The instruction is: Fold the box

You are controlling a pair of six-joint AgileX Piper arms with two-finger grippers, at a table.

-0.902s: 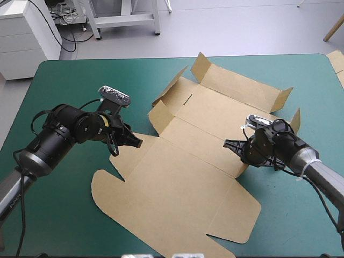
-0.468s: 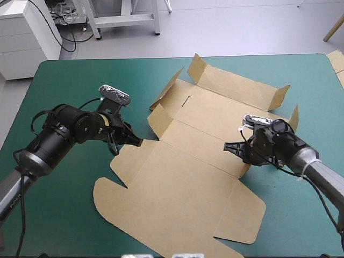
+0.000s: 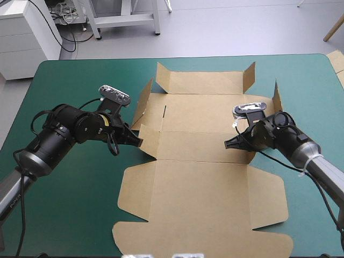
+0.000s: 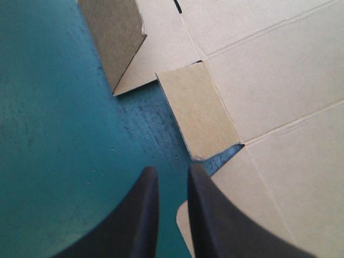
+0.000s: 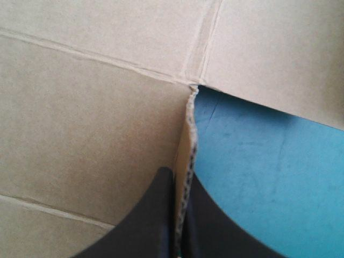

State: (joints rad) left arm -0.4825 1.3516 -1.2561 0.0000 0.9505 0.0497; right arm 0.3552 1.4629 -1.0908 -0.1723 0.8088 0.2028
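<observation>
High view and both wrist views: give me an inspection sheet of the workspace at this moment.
surface: teal-green cover, the box lying across its middle.
job's things: box, an open brown sheet; far and side flaps raised, near panels flat.
clutter: edge of more board at the table's right edge.
grippers: left gripper beside the box's small left flap, fingers slightly apart, nothing between; right gripper shut on the box's right edge.
cables: black ones along both arms; a bundle by the white cabinet.
surroundings: white drawer cabinet and a metal stand on the grey floor beyond the table.
</observation>
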